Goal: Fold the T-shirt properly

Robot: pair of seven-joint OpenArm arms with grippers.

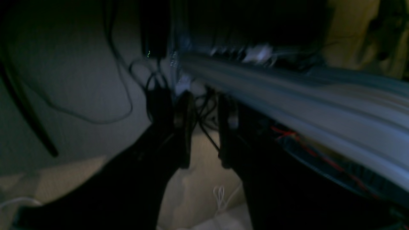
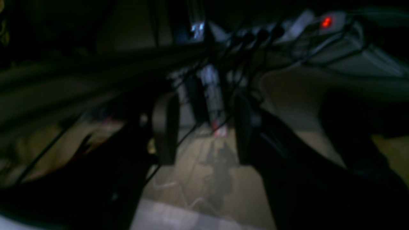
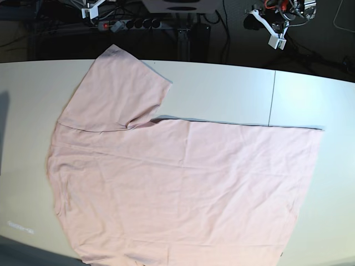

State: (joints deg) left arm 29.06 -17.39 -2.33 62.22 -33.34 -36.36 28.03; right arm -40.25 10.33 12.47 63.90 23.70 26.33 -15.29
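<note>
The pale pink T-shirt (image 3: 177,188) lies flat on the white table (image 3: 222,88), plain side up, with one sleeve (image 3: 113,91) pointing to the far left corner. Its near edge runs out of the base view; no lettering or label shows. My left gripper (image 1: 204,127) is open and empty, held off the table's far edge over the dark floor; its arm shows at the base view's top right (image 3: 273,30). My right gripper (image 2: 204,127) is also open and empty, over the floor behind the table; its arm shows at the top left (image 3: 91,8). Neither touches the shirt.
A white power strip (image 3: 130,23) and cables lie on the floor behind the table; its red light shows in the right wrist view (image 2: 326,21). The blurred table edge (image 1: 319,105) runs beside the left gripper. A seam (image 3: 272,100) crosses the table at the right.
</note>
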